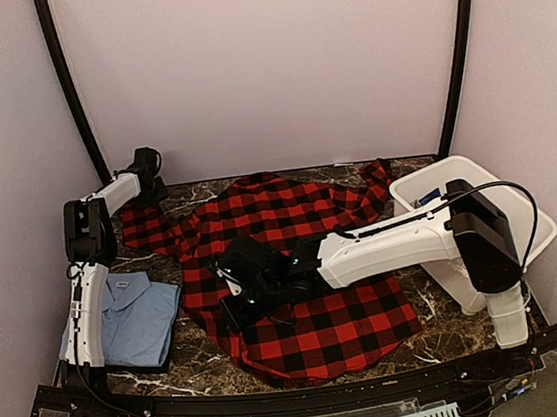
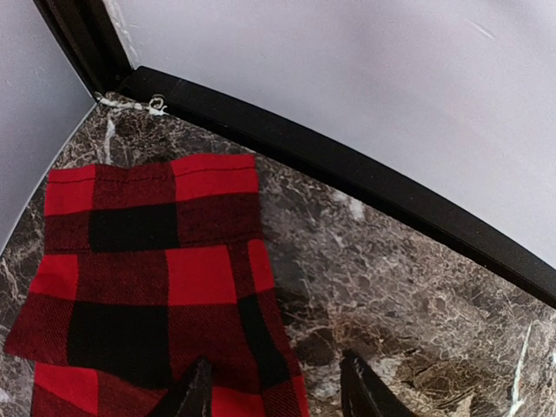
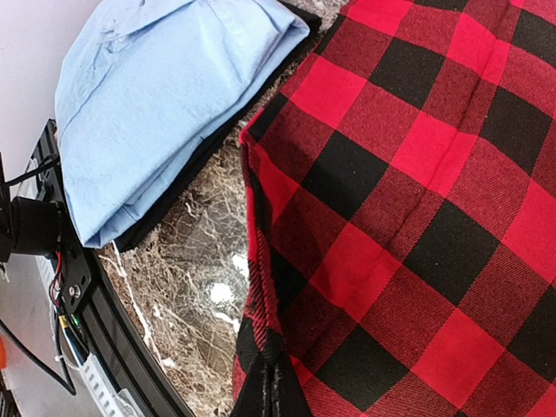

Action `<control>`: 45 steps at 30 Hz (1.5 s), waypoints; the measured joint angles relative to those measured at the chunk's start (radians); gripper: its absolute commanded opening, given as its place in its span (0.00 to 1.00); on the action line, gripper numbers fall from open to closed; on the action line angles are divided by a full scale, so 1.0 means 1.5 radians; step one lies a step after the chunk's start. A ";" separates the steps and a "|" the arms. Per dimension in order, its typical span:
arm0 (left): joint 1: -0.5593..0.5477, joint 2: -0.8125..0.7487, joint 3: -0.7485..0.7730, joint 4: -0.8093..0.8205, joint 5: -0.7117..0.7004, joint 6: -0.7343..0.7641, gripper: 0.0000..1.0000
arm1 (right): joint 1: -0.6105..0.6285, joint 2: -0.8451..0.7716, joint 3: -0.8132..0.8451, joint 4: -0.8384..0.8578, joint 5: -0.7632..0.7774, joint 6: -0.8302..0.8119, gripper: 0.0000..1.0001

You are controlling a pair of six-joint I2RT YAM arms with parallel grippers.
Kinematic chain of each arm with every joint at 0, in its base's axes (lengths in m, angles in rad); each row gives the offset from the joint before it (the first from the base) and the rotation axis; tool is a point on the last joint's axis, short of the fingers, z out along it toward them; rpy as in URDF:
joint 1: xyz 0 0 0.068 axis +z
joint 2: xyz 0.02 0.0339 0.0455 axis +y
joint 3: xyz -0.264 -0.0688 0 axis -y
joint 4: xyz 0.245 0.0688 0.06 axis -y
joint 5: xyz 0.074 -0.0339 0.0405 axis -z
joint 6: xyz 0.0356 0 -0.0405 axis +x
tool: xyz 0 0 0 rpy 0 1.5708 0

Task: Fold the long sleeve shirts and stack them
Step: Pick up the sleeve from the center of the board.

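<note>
The red-and-black checked flannel lies spread over the marble table. My right gripper reaches across it and is shut on its left edge, with a pinched fold of cloth in the right wrist view. My left gripper is at the far left corner, open. In the left wrist view one finger is over the flannel's sleeve cuff and the other over bare marble. The folded light blue shirt lies at the near left, on top of a dark layer that shows only as an edge.
A white bin stands at the right beside the right arm. Black frame rails run along the back wall and up both corners. A black rail with cables edges the near side of the table.
</note>
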 measured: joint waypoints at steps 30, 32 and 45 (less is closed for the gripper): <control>-0.007 -0.008 0.009 -0.040 0.021 -0.020 0.00 | 0.000 -0.032 -0.068 0.055 -0.015 0.008 0.00; -0.007 -0.025 0.004 -0.036 0.030 -0.019 0.00 | 0.000 -0.040 -0.073 0.059 -0.012 0.009 0.00; -0.032 -0.189 -0.062 0.041 0.111 -0.016 0.00 | 0.000 -0.110 -0.183 0.101 0.019 0.070 0.00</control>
